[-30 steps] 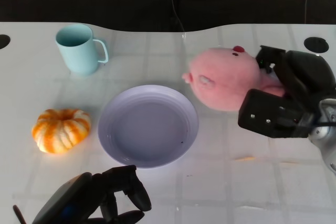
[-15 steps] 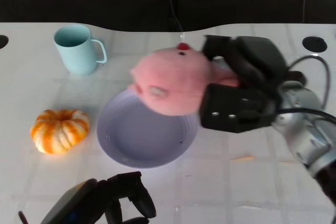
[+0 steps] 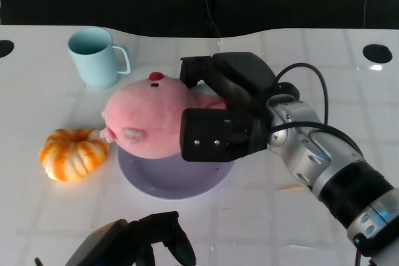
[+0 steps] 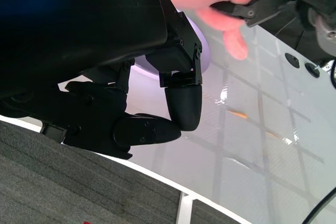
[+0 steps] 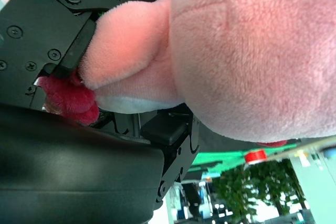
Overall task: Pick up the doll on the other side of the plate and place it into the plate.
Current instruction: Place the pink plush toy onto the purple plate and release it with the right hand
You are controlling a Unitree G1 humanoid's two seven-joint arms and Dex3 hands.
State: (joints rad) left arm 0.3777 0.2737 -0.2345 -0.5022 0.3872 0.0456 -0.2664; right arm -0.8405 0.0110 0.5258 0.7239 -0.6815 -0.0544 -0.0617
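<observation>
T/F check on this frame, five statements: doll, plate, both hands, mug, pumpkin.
1. The right hand holds the pink doll. True.
2. The doll is over the purple plate. True; whether it touches the plate cannot be told.
3. The left hand holds the orange pumpkin. False: it holds nothing and sits at the table's near edge, fingers curled in; the pumpkin lies on the table to the left of the plate.
4. The blue mug lies on its side. False: it stands upright beyond the pumpkin.
5. The mug is inside the plate. False: it stands on the table, apart from the plate.
</observation>
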